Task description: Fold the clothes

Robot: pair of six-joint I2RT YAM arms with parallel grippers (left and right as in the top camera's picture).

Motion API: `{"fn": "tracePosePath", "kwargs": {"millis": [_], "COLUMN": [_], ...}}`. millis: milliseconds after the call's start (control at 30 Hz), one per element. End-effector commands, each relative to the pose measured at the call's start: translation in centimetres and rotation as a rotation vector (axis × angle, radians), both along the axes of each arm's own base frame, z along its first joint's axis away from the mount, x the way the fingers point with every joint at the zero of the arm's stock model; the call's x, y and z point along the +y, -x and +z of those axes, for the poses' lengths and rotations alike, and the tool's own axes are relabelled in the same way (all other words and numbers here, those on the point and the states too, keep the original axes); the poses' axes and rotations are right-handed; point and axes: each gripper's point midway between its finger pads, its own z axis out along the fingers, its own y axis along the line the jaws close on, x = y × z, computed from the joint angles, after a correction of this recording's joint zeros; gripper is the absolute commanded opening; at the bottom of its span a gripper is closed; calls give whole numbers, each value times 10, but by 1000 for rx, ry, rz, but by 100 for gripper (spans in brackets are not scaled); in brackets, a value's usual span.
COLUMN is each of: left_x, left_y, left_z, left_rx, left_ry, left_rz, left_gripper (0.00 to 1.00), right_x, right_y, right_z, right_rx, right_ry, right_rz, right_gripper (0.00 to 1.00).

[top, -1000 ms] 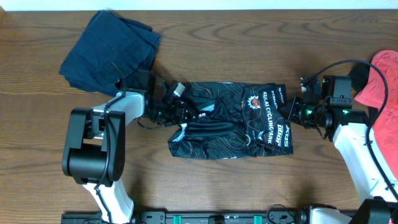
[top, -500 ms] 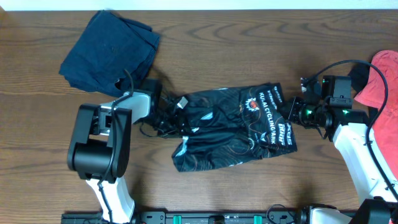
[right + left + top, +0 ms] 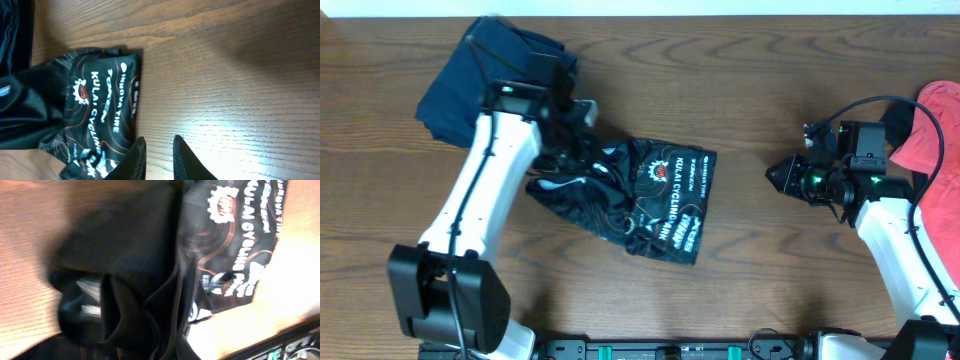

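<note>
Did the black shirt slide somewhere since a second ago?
Yes. The black jersey slid left, away from the right claw, which now sits apart from it, and closer to the navy garment at the top left.

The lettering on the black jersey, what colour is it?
White, on the jersey with thin orange contour lines; the right wrist view shows it best.

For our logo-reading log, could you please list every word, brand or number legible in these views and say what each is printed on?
"INNOVA TIRE": white print on the black jersey, right wrist view.
"KULAI CYCLIN": larger white print beside it; what follows is not legible in that view.
Small white words near the jersey's edge: too small to read.
Overhead and left wrist views: same lettering, legible as "KULAI CYCLING PARK".
</note>
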Motion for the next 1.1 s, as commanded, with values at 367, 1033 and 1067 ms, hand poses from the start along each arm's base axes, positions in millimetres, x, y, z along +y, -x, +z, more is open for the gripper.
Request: {"fn": "tracePosePath", "kwargs": {"millis": [367, 1033, 1067], "left_x": [-139, -121, -111], "left_y": [11, 44, 40], "left_z": [-19, 18, 21], "left_rx": [-169, -63, -79], "left_ry": [-43, -38, -60], "left_rz": [-142, -145, -124], "left_gripper": [6, 65, 67], "right_x": [-3, 29, 36], "right_y": [-1, 4, 4], "right_z": [4, 7, 8], "right_rx": [-18, -72, -86], "right_ry": [8, 22, 23], "right_rz": [6, 173, 204], "right_gripper": [21, 36, 38]}}
